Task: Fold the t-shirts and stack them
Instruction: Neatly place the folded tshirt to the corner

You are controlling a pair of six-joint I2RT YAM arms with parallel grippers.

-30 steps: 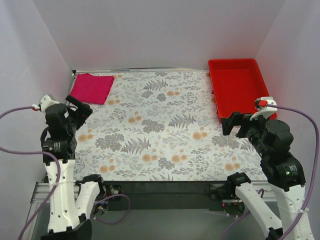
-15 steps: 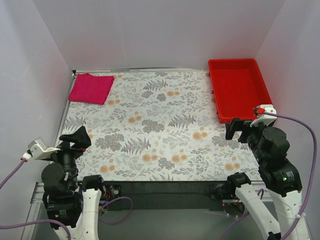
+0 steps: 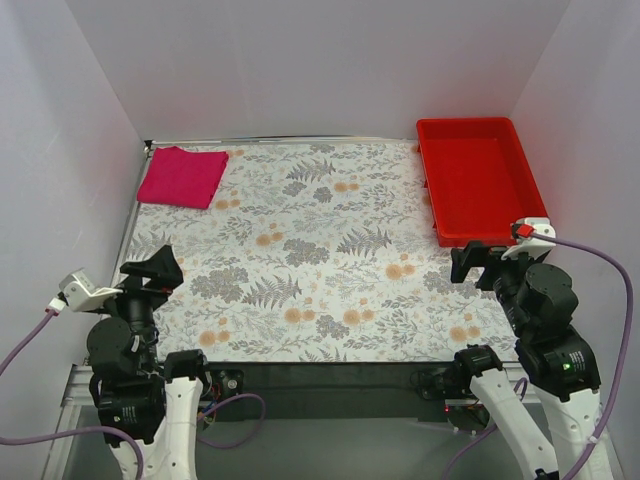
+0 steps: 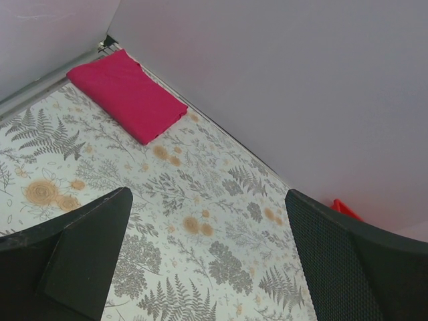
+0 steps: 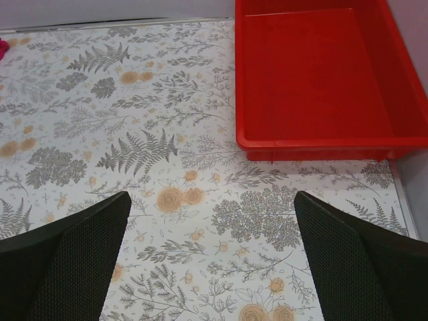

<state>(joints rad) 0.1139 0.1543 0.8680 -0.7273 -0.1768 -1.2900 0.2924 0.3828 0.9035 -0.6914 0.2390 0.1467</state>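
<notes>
A folded magenta-pink t-shirt (image 3: 183,177) lies flat at the far left corner of the floral table; it also shows in the left wrist view (image 4: 127,95). My left gripper (image 3: 152,273) is open and empty, held above the table's near left edge, far from the shirt. In its own view the left gripper (image 4: 210,261) has its jaws wide apart over bare floral cloth. My right gripper (image 3: 478,262) is open and empty near the right side, just in front of the red bin. In the right wrist view the right gripper (image 5: 212,261) shows only tablecloth between its jaws.
A rigid red plastic bin (image 3: 473,176) stands empty at the far right corner and shows in the right wrist view (image 5: 314,77). White walls close the table at the back and on both sides. The floral tablecloth (image 3: 320,260) covers the table.
My left arm has dropped back from beside the shirt to the near left edge, then rose slightly. My right arm has drawn back a little toward the near edge.
</notes>
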